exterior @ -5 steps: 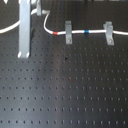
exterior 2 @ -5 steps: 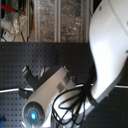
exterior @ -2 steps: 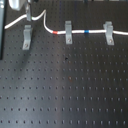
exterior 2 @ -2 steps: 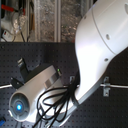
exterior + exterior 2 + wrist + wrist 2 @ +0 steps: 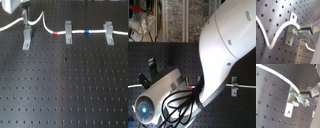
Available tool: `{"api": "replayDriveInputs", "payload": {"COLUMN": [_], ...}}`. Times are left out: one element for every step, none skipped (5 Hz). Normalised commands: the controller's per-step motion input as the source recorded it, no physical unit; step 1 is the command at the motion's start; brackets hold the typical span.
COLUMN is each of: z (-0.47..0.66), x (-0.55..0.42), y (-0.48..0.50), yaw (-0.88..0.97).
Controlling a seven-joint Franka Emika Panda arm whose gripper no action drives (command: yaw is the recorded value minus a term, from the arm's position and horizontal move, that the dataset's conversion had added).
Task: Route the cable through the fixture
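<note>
White cable (image 5: 75,34) runs through 2 grey clips toward the first exterior view's right and arches up beside the fixture (image 5: 26,37) at that view's left. In the first wrist view we see the gripper (image 5: 296,32) pinching the cable at the clip.

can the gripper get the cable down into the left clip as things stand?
Probably yes. In the first wrist view the gripper pinches the cable right at the clip, nothing between them. In the first exterior view the cable arcs above that clip, not seated yet.
</note>
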Motion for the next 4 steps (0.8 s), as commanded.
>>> {"api": "replayDriveInputs", "payload": {"z": [0.07, 0.19, 0.19, 0.20], "x": [-0.190, -0.088, 0.035, -0.021], "y": [0.251, 0.173, 0.165, 0.138], "yaw": [0.44, 0.24, 0.09, 0.09]}}
